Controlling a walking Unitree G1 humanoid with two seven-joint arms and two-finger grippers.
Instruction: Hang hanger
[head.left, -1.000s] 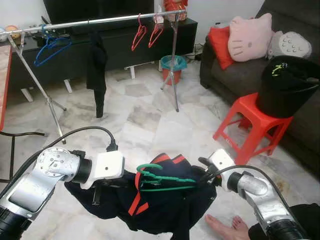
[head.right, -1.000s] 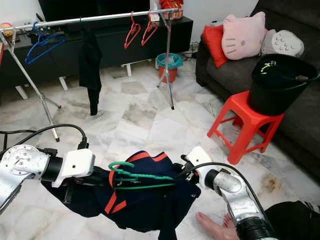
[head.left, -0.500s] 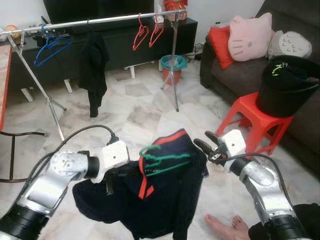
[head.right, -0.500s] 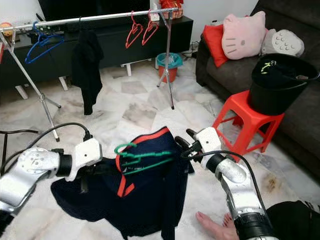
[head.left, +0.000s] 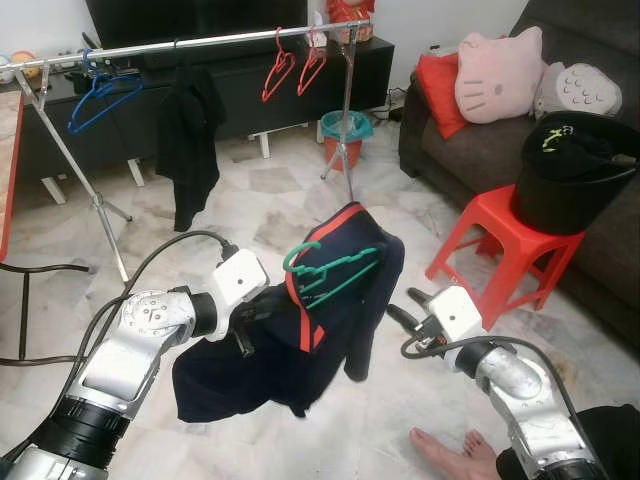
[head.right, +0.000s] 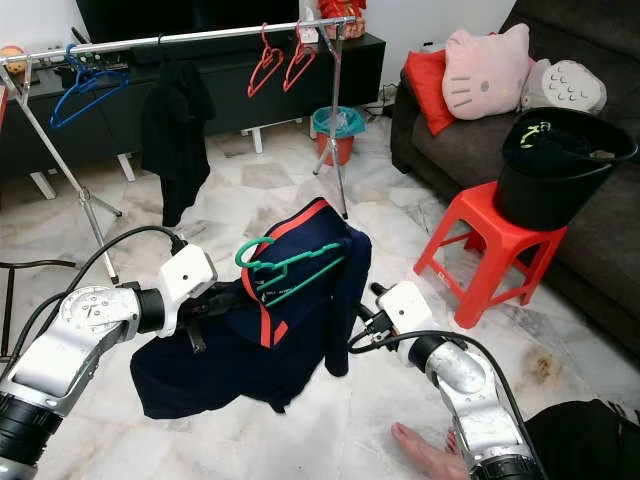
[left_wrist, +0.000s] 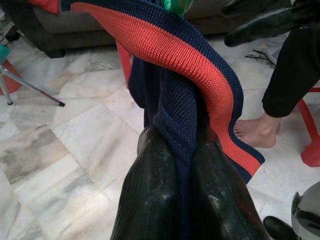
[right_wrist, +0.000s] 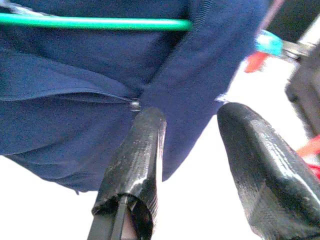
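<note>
A navy garment (head.left: 300, 345) with red trim hangs draped over a green hanger (head.left: 325, 272), held up at mid height before me. My left gripper (head.left: 245, 328) is shut on the garment's red-trimmed edge; in the left wrist view the fingers (left_wrist: 150, 200) pinch the knit band. My right gripper (head.left: 402, 330) stands open just right of the hanging sleeve, with nothing between its fingers (right_wrist: 135, 150). The silver clothes rail (head.left: 200, 42) runs across the far side, carrying a blue hanger (head.left: 100, 92), a black garment (head.left: 190, 130) and two red hangers (head.left: 292, 70).
A red stool (head.left: 500, 245) with a black bucket (head.left: 575, 170) stands at the right, before a dark sofa (head.left: 440, 140) with cushions. A red bucket with a teal liner (head.left: 348, 128) sits by the rail's right leg. A person's bare foot (head.left: 450, 450) rests on the marble floor near my right arm.
My left gripper has carried the garment and hanger forward. My right gripper has come off the garment's right end, opened, and now sits beside the sleeve.
</note>
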